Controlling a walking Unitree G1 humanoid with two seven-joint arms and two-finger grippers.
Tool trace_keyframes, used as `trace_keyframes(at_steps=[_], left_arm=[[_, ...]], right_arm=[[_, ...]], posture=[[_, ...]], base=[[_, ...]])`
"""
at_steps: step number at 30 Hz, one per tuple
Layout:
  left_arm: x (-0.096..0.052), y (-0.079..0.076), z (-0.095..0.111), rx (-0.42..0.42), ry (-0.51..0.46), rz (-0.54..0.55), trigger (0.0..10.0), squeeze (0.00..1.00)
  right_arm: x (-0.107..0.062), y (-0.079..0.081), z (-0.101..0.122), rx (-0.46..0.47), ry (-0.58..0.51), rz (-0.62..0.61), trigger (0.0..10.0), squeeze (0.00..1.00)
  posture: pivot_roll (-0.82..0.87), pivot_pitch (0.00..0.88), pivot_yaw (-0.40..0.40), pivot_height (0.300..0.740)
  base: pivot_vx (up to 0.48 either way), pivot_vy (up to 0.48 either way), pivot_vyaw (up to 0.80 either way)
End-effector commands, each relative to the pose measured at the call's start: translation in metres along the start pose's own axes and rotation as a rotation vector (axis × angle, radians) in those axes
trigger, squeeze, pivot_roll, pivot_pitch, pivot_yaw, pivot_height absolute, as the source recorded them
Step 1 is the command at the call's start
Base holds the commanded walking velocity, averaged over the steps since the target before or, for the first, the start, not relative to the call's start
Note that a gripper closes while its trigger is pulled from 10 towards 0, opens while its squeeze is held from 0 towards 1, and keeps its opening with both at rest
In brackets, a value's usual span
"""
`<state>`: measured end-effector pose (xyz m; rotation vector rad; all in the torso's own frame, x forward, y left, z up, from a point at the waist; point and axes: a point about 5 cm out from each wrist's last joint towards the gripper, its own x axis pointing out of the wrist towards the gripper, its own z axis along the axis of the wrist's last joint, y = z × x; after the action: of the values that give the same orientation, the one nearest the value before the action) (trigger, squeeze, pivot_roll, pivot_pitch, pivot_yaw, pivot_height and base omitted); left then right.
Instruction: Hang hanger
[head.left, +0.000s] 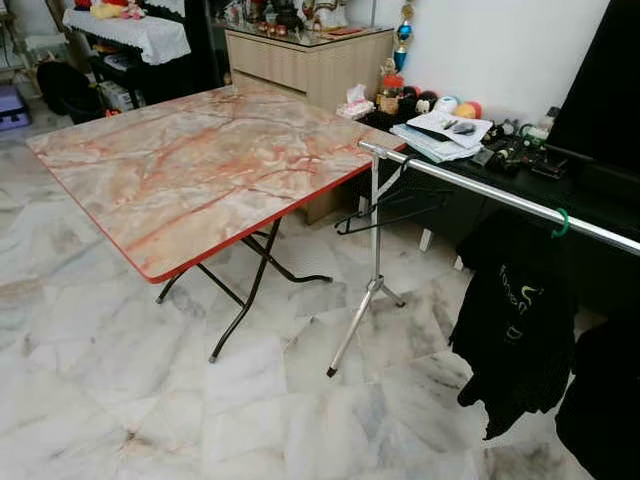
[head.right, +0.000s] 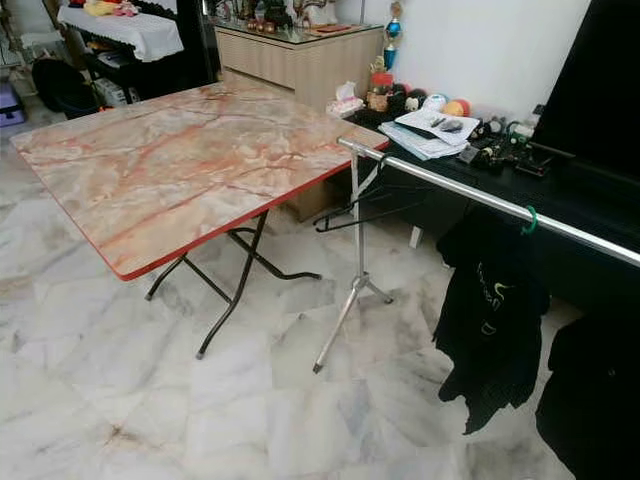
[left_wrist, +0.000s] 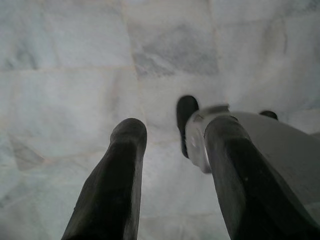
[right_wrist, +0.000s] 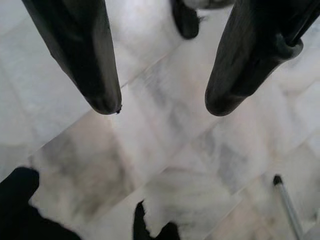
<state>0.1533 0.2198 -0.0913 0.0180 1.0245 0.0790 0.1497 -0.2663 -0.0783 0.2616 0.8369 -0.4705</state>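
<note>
Both arms are moving, the left gripper (left_wrist: 172, 137) and right gripper (right_wrist: 162, 105) pointing down with fingers spread apart, holding nothing.

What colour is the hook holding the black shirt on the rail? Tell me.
Green: the hook over the rail shows best in the left eye view.

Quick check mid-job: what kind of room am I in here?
Most likely a home living area: marble-tiled floor, a folding table with a marble-pattern top, a wooden sideboard by the wall, and a metal clothes rail carrying a black garment and an empty hanger.
</note>
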Motion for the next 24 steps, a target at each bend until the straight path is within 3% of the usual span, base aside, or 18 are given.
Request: trace_keyframes(at_steps=[1, 10, 14, 19, 24], left_arm=[[-0.001, 0.012, 0.006, 0.021, -0.015, 0.035, 10.0, 0.00], [-0.006, 0.043, 0.014, 0.010, -0.048, 0.096, 10.0, 0.00], [-0.008, 0.049, 0.013, 0.000, -0.054, 0.099, 10.0, 0.00], [-0.008, 0.048, 0.014, 0.003, -0.055, 0.088, 10.0, 0.00], [-0.001, 0.024, 0.025, 0.019, -0.075, 0.040, 10.0, 0.00]], right_arm=[[0.000, 0.005, -0.003, -0.014, 0.011, 0.002, 10.0, 0.00], [0.003, 0.030, 0.001, -0.077, 0.019, 0.081, 10.0, 0.00], [0.005, 0.031, 0.007, -0.075, 0.004, 0.082, 10.0, 0.00], [0.006, 0.030, 0.011, -0.087, -0.002, 0.083, 10.0, 0.00], [0.006, 0.024, 0.017, -0.075, -0.022, 0.066, 10.0, 0.00]], posture=[[0.07, 0.000, 0.032, 0.740], [0.12, 0.000, 0.019, 0.740], [0.11, 0.000, 0.015, 0.740], [0.09, 0.000, 0.011, 0.740], [0.06, 0.000, 0.006, 0.740]], base=[[0.000, 0.000, 0.00], [0.000, 0.000, 0.00], [0.000, 0.000, 0.00], [0.000, 0.000, 0.00], [0.000, 0.000, 0.00]])
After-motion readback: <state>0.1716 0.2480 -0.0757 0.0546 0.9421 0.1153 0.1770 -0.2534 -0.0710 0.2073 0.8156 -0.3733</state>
